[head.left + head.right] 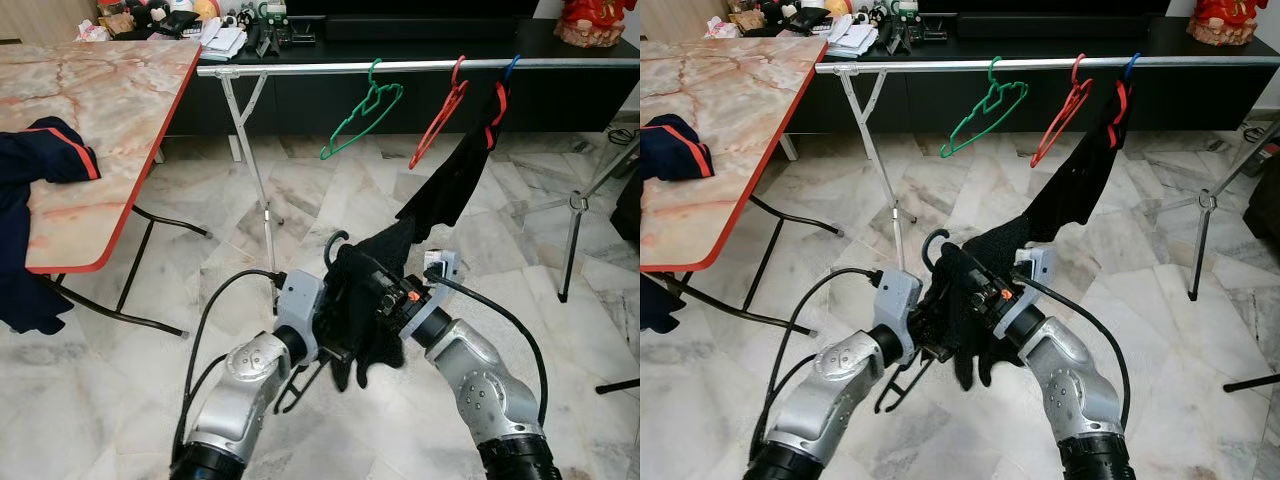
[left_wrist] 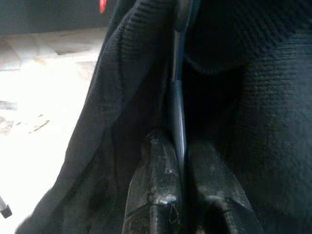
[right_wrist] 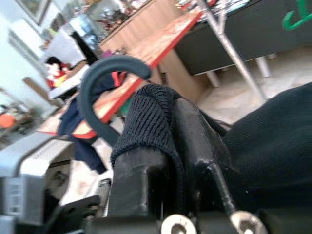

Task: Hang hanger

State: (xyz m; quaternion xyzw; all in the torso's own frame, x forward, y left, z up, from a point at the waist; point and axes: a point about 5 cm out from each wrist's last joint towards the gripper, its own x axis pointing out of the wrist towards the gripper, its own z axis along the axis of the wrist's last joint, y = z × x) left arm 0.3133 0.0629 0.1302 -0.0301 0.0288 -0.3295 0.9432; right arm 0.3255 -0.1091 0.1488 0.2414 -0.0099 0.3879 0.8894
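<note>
Both arms are meeting low in front of the robot, over the marble floor [image 1: 330,200]. The left gripper [image 2: 179,161] is pinching its 2 fingers [image 2: 156,190] tight on the thin dark bar of a black hanger [image 1: 333,250], with knitted black cloth pressing in on both sides of the bar. The hanger's hook is curling up above the bundle, and part of its lower frame is sticking out below the left arm. The right gripper [image 3: 170,146] is clamping its fingers on a fold of the black garment [image 1: 375,290], which is draping over the hanger and hanging down between the 2 wrists.

Beyond the arms, a silver rail [image 1: 300,68] is running across the room on thin metal legs. A green hanger [image 1: 365,115] and a red hanger [image 1: 440,115] are hanging from it, both bare and tilting. Just beside the red one, a blue hook [image 1: 512,66] is carrying another black garment [image 1: 455,180] with red trim, which is trailing down toward the grippers.

To the robot's left, a marble-topped bench [image 1: 100,110] with a red edge is carrying a navy jacket [image 1: 40,160] with red stripes, which is spilling over its edge.
</note>
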